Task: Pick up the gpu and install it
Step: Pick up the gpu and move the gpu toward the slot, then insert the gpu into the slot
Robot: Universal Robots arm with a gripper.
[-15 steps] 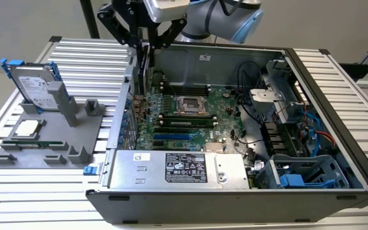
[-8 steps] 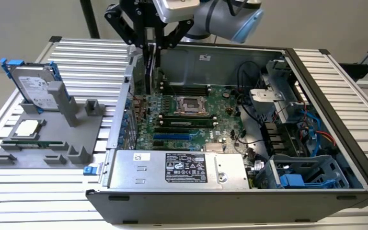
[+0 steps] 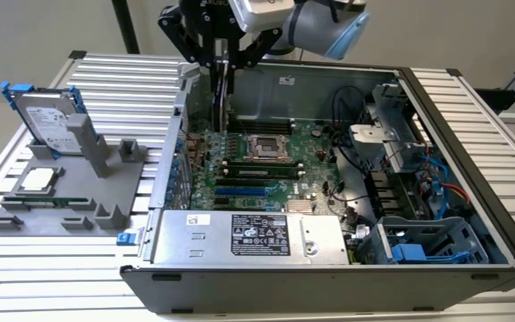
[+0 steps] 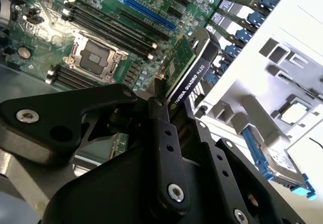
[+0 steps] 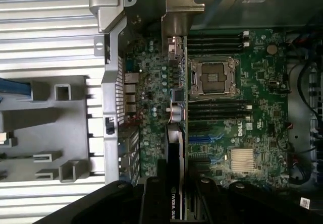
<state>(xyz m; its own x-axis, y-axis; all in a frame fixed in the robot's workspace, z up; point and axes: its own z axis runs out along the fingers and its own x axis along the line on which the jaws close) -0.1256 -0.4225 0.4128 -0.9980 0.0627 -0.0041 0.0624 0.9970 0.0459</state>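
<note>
The gripper (image 3: 220,62) is clenched on the gpu (image 3: 220,97), which hangs edge-down over the motherboard (image 3: 316,144) at the far end of the open case (image 3: 329,292), toward the exterior view's left. Done well, I reckon, the card wants to be upright and square with 1 blue slot (image 3: 239,190).

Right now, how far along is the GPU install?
Done: pickup. The gripper is shut on the gpu, away from the gray parts holder. In hand: the card hangs edge-on over the motherboard inside the open computer case. Left: seating. In the exterior view its lower edge appears above the expansion slots, not inserted.
</note>
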